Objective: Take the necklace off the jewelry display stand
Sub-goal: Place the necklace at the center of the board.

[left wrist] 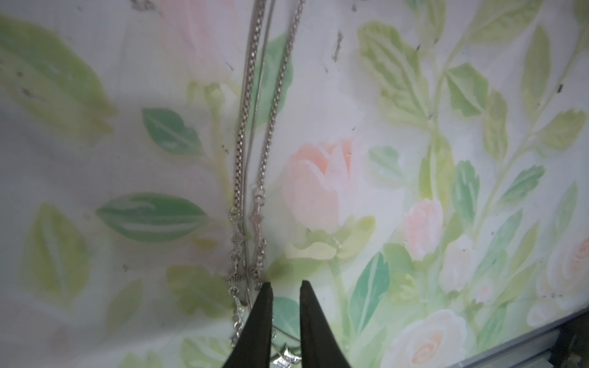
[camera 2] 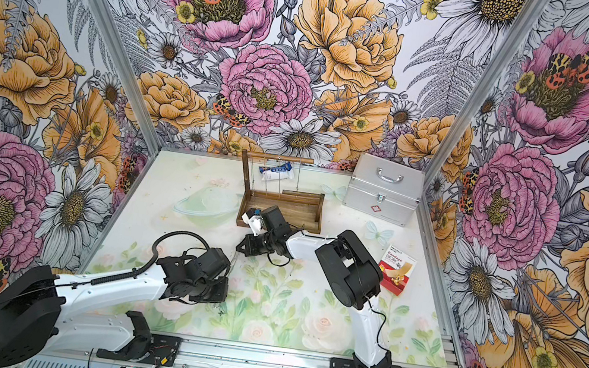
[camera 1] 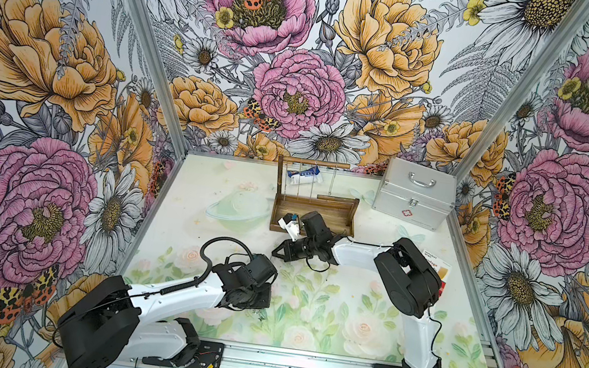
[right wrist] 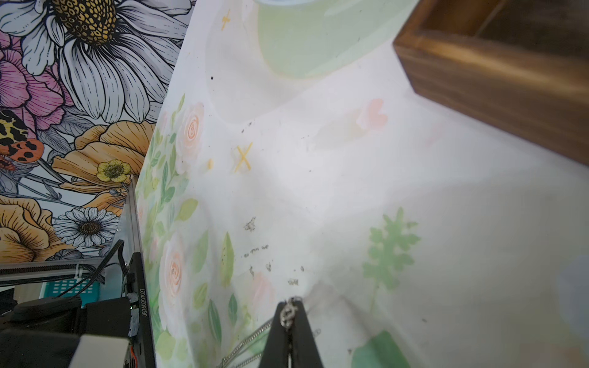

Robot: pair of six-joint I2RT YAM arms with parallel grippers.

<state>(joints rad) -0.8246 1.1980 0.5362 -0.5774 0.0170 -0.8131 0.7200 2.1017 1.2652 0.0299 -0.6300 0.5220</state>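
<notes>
Stretching across the middle of the desk (camera 1: 346,302), the necklace (left wrist: 245,143) is already clear of the stand (camera 1: 320,209), which sits by the back edge. Its long axis runs roughly from back edge to front edge; whether it rests on the desk I cannot tell. The right pincer (right wrist: 290,313) is clamped on a link at the end nearer the stand. The left pincer (left wrist: 286,286) sits at the ornate end nearer the front edge, tips slightly apart with a silver piece between them. Whether it pinches that piece is unclear. Any pull should probably follow this line.
</notes>
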